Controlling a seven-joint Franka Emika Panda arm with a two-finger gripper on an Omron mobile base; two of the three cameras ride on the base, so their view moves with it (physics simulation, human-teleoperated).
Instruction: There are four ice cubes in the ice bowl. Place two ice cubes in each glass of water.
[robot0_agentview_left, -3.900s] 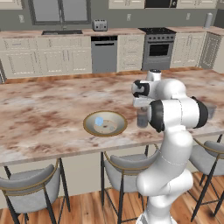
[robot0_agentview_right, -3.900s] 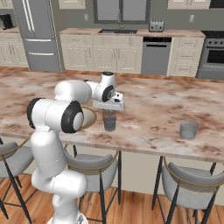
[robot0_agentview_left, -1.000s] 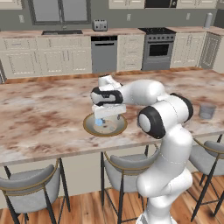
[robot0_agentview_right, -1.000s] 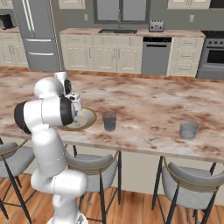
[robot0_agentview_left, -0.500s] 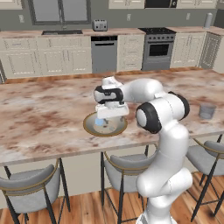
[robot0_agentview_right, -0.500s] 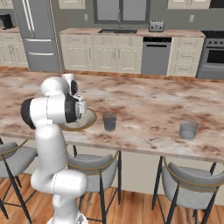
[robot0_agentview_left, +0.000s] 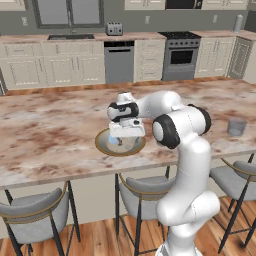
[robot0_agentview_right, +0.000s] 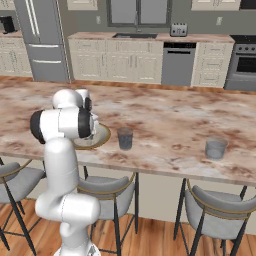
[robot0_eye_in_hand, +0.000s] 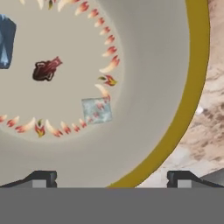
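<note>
The robot's gripper (robot0_eye_in_hand: 112, 177) hung low over the ice bowl (robot0_agentview_left: 103, 146) on the marble island counter (robot0_agentview_left: 45, 135), the arm folded down from above the bowl, evidently to bring the hand in line with a cube before a pick. In the hand view a pale translucent ice cube (robot0_eye_in_hand: 96, 110) lay on the bowl's grey-beige floor at the ring of flame-like marks, roughly between the two finger tips but apart from them; a second, bluer ice cube (robot0_eye_in_hand: 6, 41) sat at the frame's left edge. The jaws stood wide apart, gripping nothing and touching nothing. The two glasses waited on the same counter: the near glass (robot0_agentview_right: 125, 138) just beside the bowl, the far glass (robot0_agentview_right: 216, 148) well apart toward the counter's end. Whether either glass already held ice could not be told. The hand appeared to need to settle lower around the pale cube before closing.
</note>
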